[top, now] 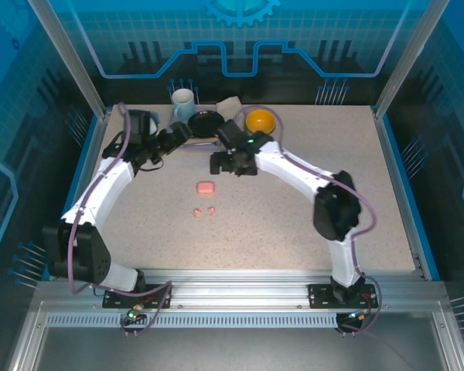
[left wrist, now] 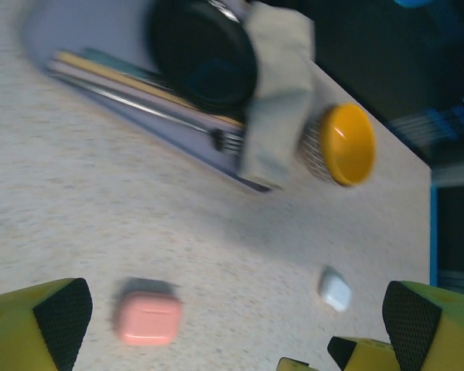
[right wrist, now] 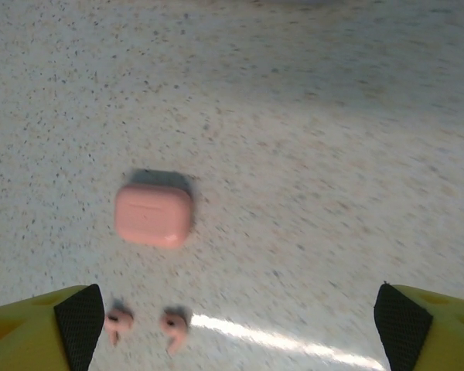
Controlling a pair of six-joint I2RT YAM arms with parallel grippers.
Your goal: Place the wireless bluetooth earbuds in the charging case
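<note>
Your overhead view is bright, even and sharp. Motion blur smears your left wrist view, and the yellow bowl carries a small highlight. In your right wrist view, white glare streaks the table beside the pink earbuds; the pink case casts a short shadow.

At table centre, case, two earbuds side by side just in front of it, tray at rear, dish and cutlery on tray, cloth against dish, bowl right of cloth, mug left of dish, second case apart from the first.
</note>
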